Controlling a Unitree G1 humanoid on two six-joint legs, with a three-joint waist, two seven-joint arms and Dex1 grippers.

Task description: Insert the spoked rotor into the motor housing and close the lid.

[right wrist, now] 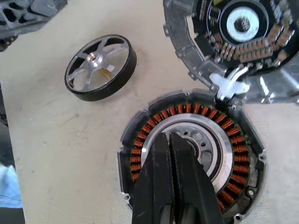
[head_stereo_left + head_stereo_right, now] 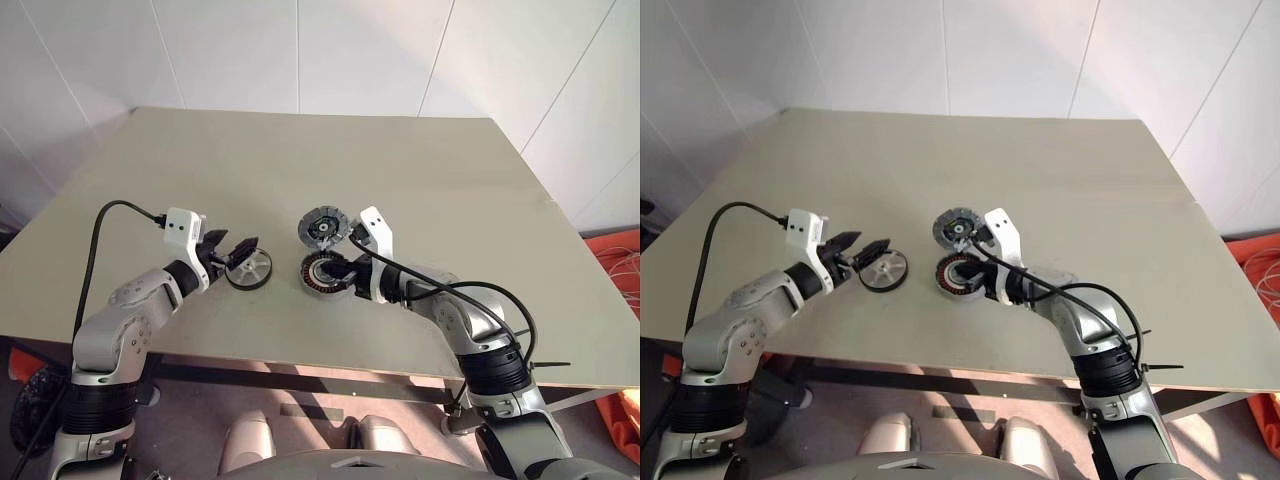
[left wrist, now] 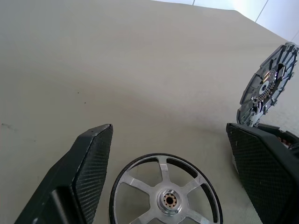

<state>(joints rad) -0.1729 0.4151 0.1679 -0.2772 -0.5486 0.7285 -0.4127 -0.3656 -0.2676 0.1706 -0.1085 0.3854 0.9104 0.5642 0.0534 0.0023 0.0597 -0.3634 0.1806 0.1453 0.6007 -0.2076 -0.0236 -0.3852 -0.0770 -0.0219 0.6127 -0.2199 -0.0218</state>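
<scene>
The motor housing [image 2: 328, 274] lies open on the desk [image 2: 420, 180], its lid [image 2: 323, 227] tilted up behind. The clenched right end effector [image 1: 170, 140] pokes into the housing. The spoked rotor [image 2: 249, 269] lies left of the housing, below the released left end effector's [image 3: 170, 154] fingers.

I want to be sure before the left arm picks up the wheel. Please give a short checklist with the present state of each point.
1. Left gripper open: ok, fingers stand apart above the spoked rotor.
2. Rotor lies flat on the table, free: ok.
3. Lid open, tilted up behind the motor housing: ok.
4. Housing cavity free: not ok, the shut right gripper is over its centre.
5. Right gripper touches the housing: cannot tell.
</scene>
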